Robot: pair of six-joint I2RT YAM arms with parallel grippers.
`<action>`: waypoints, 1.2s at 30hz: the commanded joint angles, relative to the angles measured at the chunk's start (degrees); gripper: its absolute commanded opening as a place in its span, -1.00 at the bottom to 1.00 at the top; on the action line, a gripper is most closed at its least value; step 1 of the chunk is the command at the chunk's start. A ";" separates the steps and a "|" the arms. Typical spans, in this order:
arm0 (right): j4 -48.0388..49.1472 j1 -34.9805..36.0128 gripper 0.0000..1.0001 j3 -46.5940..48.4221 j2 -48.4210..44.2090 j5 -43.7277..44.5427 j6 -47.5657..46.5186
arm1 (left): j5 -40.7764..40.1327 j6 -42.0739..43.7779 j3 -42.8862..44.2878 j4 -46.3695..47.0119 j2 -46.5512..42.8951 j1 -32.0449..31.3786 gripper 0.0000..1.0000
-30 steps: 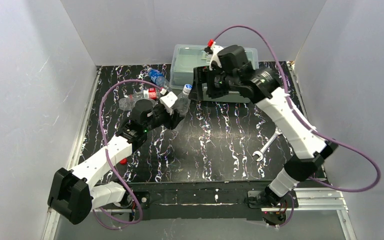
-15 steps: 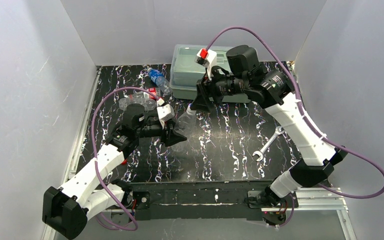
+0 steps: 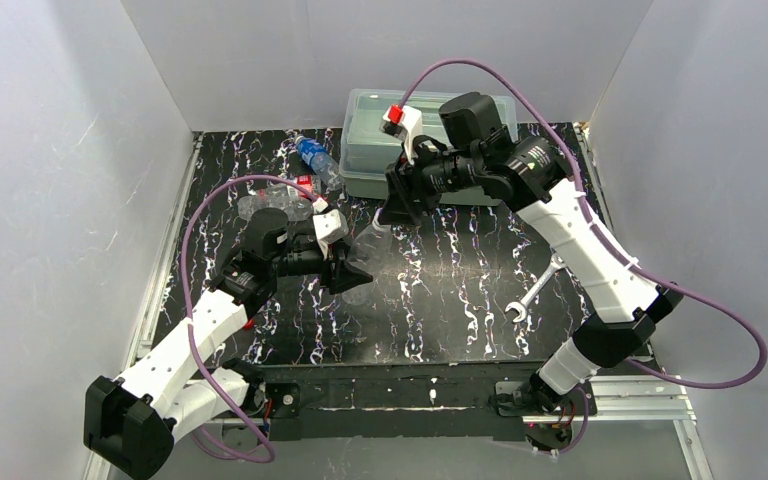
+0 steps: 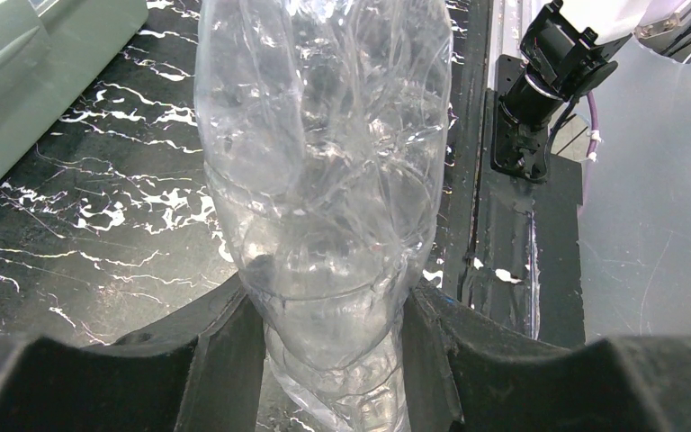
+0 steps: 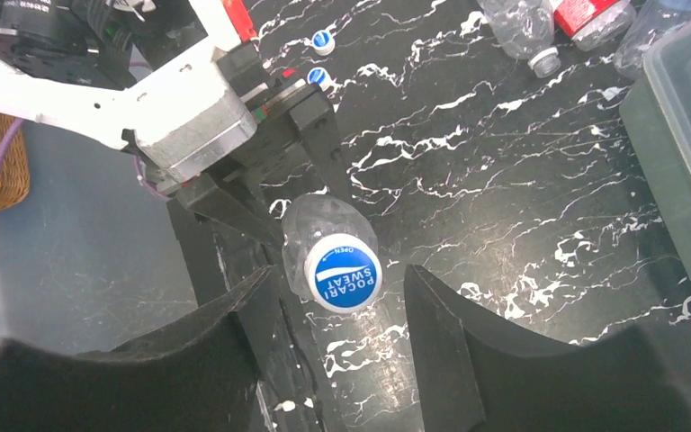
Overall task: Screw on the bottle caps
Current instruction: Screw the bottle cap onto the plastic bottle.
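Wrench: lies on the surface toward the near right, not in use. Left fingers: closed on the lower body of the plain bottle, which is held tilted over mid-surface. Blue cap: sits on that bottle's neck; how far it is threaded cannot be told. Right fingers: open, one on either side of the cap, not touching it. Three loose caps: on the surface beside the left arm. Red-label bottle, blue-label bottle and a second plain bottle: lying at the far left, necks too small to read. Lidded box: at the back. Status, judged: first bottle being capped, three left.
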 commanded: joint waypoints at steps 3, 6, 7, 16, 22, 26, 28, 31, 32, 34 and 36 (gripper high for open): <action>1.12 0.00 0.21 -1.60 -0.81 -1.52 -0.53 | 1.31 0.41 0.87 0.23 -1.45 0.21 -1.00; 1.46 -0.02 0.21 -2.11 -1.00 -0.91 -0.25 | 1.26 0.36 0.95 0.27 -1.28 0.19 -1.00; 1.78 -0.02 0.20 -2.26 -1.08 -0.90 -0.04 | 1.22 0.33 0.95 0.23 -1.31 0.18 -1.00; 2.95 0.00 -0.10 -3.99 -1.29 -1.03 1.65 | 0.76 0.23 0.89 0.51 -1.15 0.16 -1.00; 1.39 -0.02 -0.34 -2.73 0.23 0.64 4.45 | -2.77 0.48 2.07 0.54 -0.69 0.13 -1.00; 0.16 -0.04 -0.44 -1.62 1.39 2.21 6.59 | -6.46 1.30 3.65 0.28 0.24 0.08 -1.00; -1.43 -0.05 -0.48 -0.09 2.37 3.30 7.76 | -8.00 1.86 4.35 0.22 0.77 0.05 -1.00; -4.49 0.03 -0.51 3.23 4.62 5.01 9.41 | -10.72 3.30 5.50 -0.38 1.52 -0.62 -1.00; -5.62 0.02 -0.52 4.35 5.46 5.77 10.09 | -11.95 3.85 5.94 -0.67 1.82 -0.92 -1.00; -7.55 0.00 -0.55 6.47 7.13 7.70 11.60 | -15.77 4.53 6.59 -0.56 2.20 -1.58 -1.00; -8.59 0.01 -0.57 7.55 8.53 9.30 13.57 | -19.18 5.19 6.90 0.20 2.34 -2.20 -1.00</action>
